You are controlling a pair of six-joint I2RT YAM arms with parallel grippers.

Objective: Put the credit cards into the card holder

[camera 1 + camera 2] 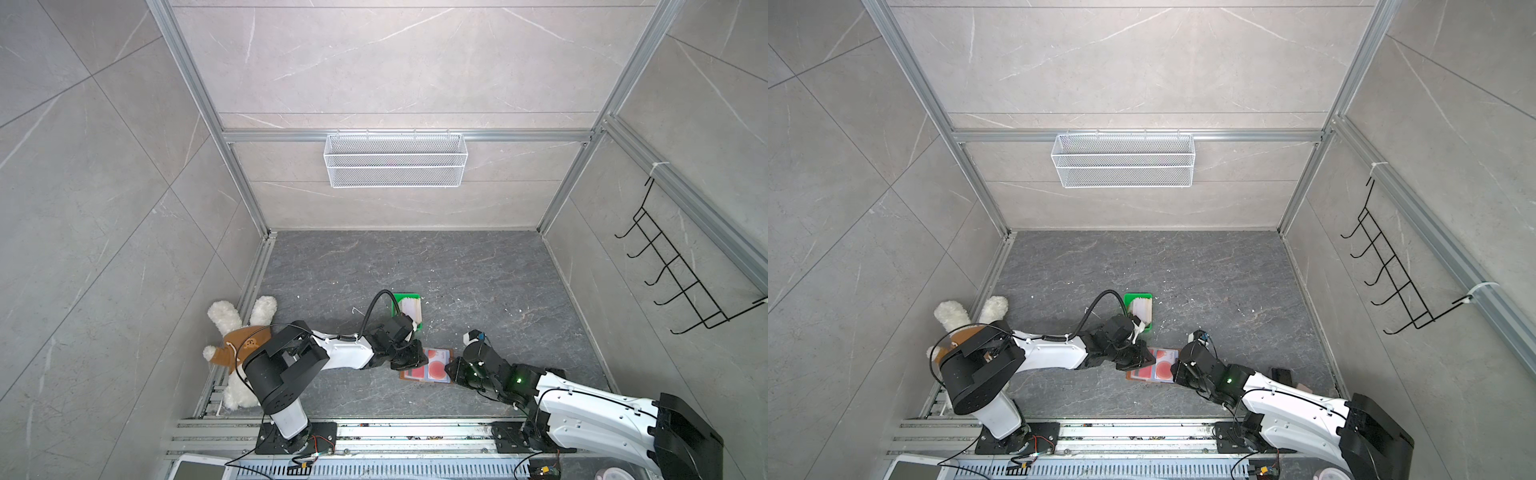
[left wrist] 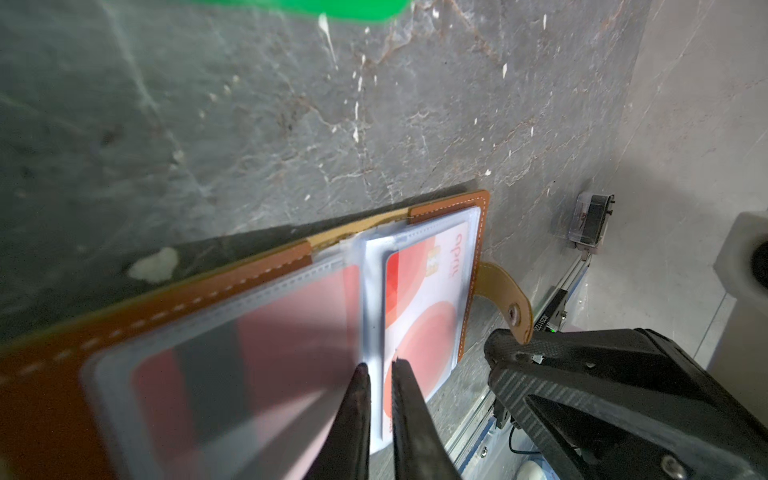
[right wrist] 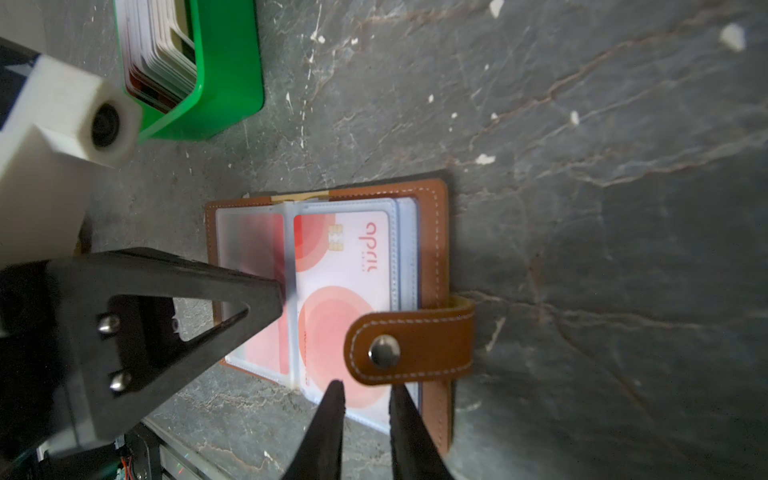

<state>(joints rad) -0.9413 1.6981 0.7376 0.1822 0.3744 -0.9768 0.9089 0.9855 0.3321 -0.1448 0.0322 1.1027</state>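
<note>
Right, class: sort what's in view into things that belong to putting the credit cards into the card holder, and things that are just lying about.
Belongs to the job:
- card holder, lying open on the floor
- credit cards, stacked in the green tray

Just lying about:
- plush toy
- wire basket on the back wall
- hook rack on the side wall

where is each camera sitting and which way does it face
Top views: high behind the robot, facing down; left arm, right arm show.
Left wrist: along left hand at card holder; right hand shows.
Right wrist: along right hand at card holder, green tray; left hand shows.
All share the card holder.
</note>
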